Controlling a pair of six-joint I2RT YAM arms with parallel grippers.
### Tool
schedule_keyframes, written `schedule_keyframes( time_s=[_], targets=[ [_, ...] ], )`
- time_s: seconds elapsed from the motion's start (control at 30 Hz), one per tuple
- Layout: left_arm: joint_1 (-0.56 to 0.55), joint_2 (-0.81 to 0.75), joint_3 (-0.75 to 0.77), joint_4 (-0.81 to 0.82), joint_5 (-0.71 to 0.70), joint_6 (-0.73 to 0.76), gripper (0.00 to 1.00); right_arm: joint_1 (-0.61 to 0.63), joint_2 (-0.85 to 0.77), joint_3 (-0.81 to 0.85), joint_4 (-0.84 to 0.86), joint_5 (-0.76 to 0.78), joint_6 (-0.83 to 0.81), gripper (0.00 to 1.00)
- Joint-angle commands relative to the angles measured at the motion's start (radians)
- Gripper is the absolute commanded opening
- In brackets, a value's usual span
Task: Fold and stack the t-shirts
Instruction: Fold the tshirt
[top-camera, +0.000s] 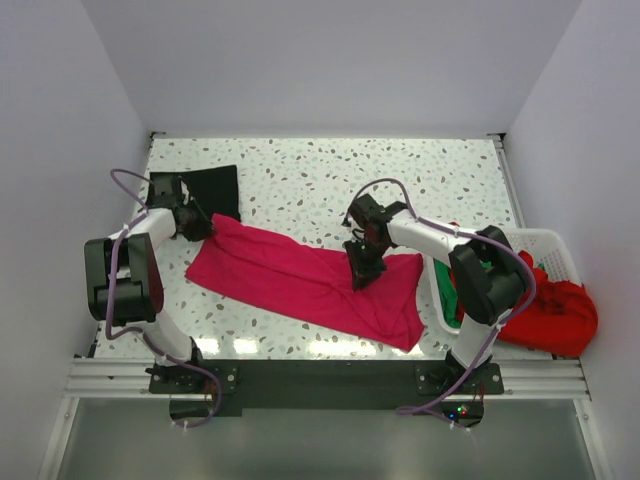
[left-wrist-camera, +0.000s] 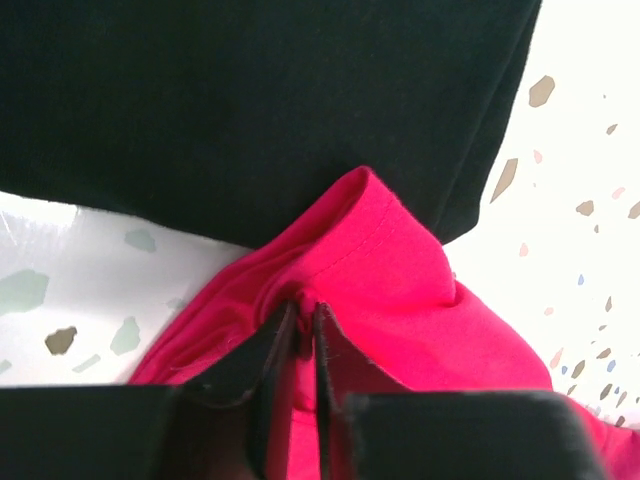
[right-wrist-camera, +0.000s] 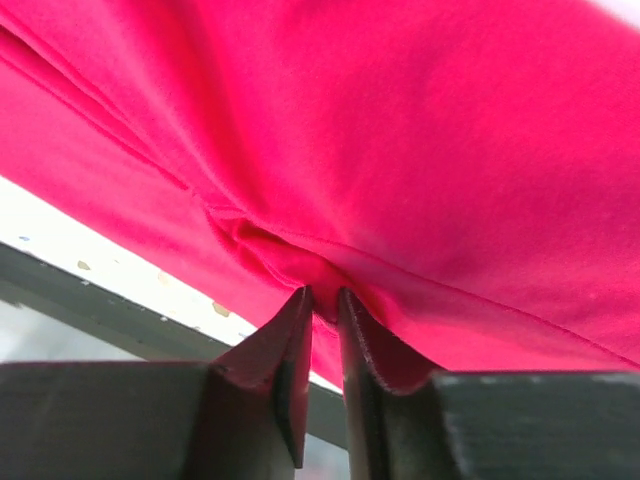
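Closest to the arm bases, the magenta-pink t-shirt (top-camera: 300, 285) lies stretched out in a long slanted band across the speckled surface (top-camera: 330, 180), with its near corner down on the right and its far end up on the left. Off to the right, a red t-shirt (top-camera: 560, 312) hangs bunched over the near side of the white lattice basket (top-camera: 548, 242), and a bit of green t-shirt (top-camera: 451, 290) shows inside the basket's left wall.

A little further in, the right hand (right-wrist-camera: 322, 305) is pinched tight on a gathered fold of the pink cloth near the shirt's right end, with fabric puckering into the closed fingers.

Further back on the left, the left hand (left-wrist-camera: 305, 318) is clamped on the pink shirt's far-left corner. That corner pokes up right against the edge of the black t-shirt (top-camera: 215, 188), which lies flat and folded at the far left of the surface.
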Motion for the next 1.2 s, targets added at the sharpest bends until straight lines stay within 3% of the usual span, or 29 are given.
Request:
schedule_keyframes(
  time_s=[0.0, 0.03, 0.13, 0.77, 0.93, 1.07, 1.1, 1.17],
  targets=[
    [0.003, -0.004, -0.005, -0.025, -0.007, 0.006, 0.12, 0.000, -0.014, 0.029, -0.016, -0.051, -0.012, 0.16],
    [0.002, -0.003, 0.002, -0.033, -0.013, 0.012, 0.05, 0.001, -0.014, 0.034, -0.030, -0.053, -0.012, 0.09],
    [0.003, 0.000, 0.017, -0.059, -0.031, 0.028, 0.00, 0.003, -0.026, 0.056, -0.051, -0.077, -0.012, 0.00],
    [0.031, -0.043, 0.037, -0.149, -0.110, 0.086, 0.00, 0.147, -0.016, 0.117, -0.137, -0.114, 0.062, 0.00],
    [0.040, -0.056, 0.037, -0.163, -0.126, 0.092, 0.00, 0.194, 0.006, 0.134, -0.152, -0.114, 0.067, 0.07],
    [0.046, -0.055, 0.035, -0.171, -0.128, 0.100, 0.01, 0.230, 0.027, 0.164, -0.169, -0.114, 0.054, 0.27],
    [0.046, -0.058, 0.035, -0.171, -0.128, 0.101, 0.09, 0.231, 0.027, 0.172, -0.172, -0.116, 0.053, 0.35],
    [0.049, -0.063, 0.038, -0.177, -0.125, 0.103, 0.19, 0.231, 0.024, 0.198, -0.177, -0.116, 0.047, 0.41]
  ],
)
